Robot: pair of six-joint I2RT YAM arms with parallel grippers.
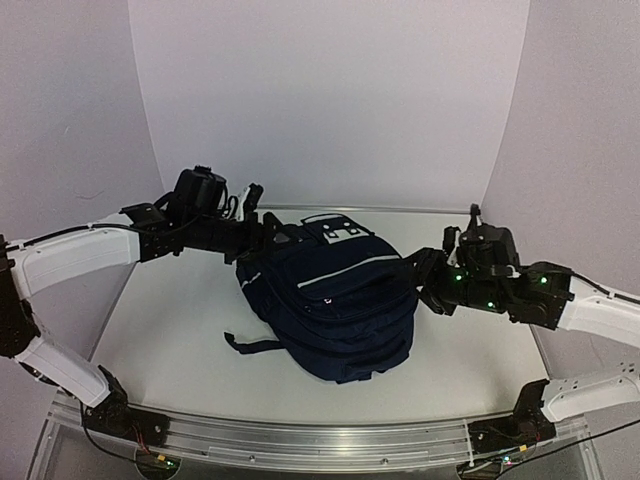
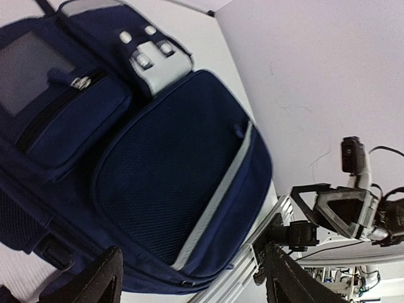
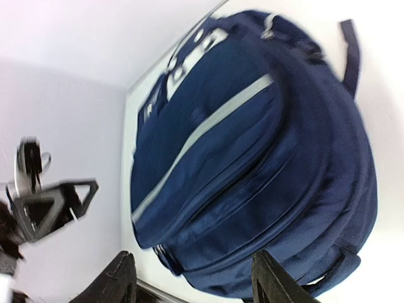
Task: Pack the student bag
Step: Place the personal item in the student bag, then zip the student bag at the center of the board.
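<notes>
We see bag (image 1: pixel 335 300) on table (image 1: pixel 170 320), front up, pockets look shut, contents hidden, L gripper (image 2: pixel 192 265) at its far-left end, fingers apart, R gripper (image 3: pixel 192 265) right of it, fingers apart, both empty

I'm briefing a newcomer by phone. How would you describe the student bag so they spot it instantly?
On the white table, look at the centre: the student bag lies there. Nothing else is as big; it is navy-blue fabric with a pale stripe across its front and a dark strap trailing left.
</notes>
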